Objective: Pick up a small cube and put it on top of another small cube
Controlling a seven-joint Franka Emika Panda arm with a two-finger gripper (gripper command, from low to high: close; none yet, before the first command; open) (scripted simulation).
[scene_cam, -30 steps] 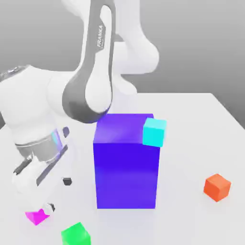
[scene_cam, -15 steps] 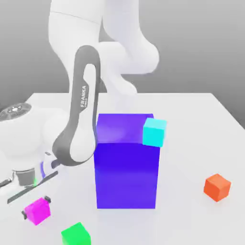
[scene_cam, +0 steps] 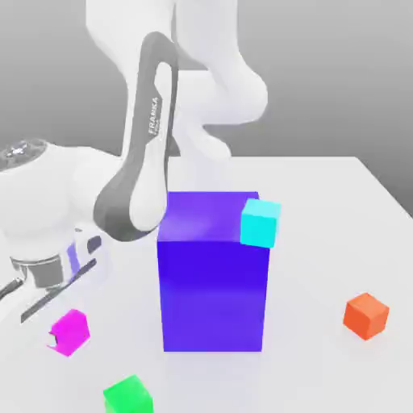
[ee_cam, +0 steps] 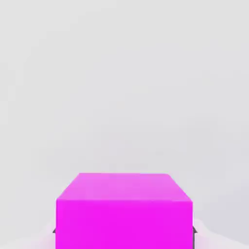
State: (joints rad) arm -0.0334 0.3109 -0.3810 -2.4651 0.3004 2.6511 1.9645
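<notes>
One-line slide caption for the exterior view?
Panda gripper holds the magenta cube above the table, near the green cube beside a tall blue block.

The small bright magenta-pink plain cube (scene_cam: 69, 331) sits at the lower left of the exterior view, clear of the white table (scene_cam: 339, 242). The small bright green plain cube (scene_cam: 128, 395) lies below and right of it, at the bottom edge. The big blue-purple block (scene_cam: 213, 290) stands at centre, the small cyan cube (scene_cam: 260, 223) at its upper right corner. The small orange cube (scene_cam: 366, 314) lies at the right, well apart.

White table (scene_cam: 323, 210), plain grey backdrop (scene_cam: 339, 73).
</notes>
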